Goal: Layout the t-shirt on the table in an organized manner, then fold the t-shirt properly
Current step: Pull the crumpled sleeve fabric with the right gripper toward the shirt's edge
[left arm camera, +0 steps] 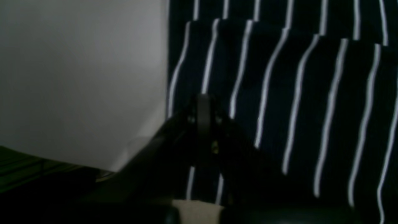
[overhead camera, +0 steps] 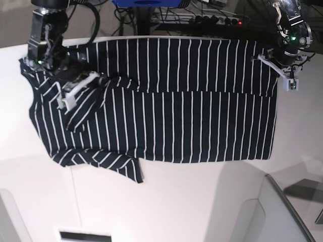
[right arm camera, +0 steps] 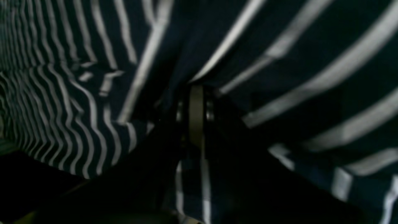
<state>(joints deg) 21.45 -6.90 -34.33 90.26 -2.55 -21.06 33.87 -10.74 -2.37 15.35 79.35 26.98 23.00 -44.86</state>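
Note:
The dark navy t-shirt (overhead camera: 166, 116) with thin white stripes lies spread over the white table (overhead camera: 202, 201). Its far part is doubled over, with the folded edge running across the middle. My left gripper (overhead camera: 268, 61) is at the shirt's far right corner, shut on the t-shirt (left arm camera: 311, 93); striped cloth shows between its fingers beside bare table (left arm camera: 77, 77). At the bunched far left part, near a sleeve, my right gripper (overhead camera: 93, 80) is shut on the t-shirt (right arm camera: 77, 102), and fabric fills that wrist view. In the wrist views the left gripper (left arm camera: 203, 107) and right gripper (right arm camera: 196, 102) both have their jaws together.
Cables and a power strip (overhead camera: 212, 20) lie behind the table's far edge, beside a blue object (overhead camera: 146, 2). A grey panel (overhead camera: 285, 212) stands at the near right corner. A small white label (overhead camera: 83, 235) sits at the near edge.

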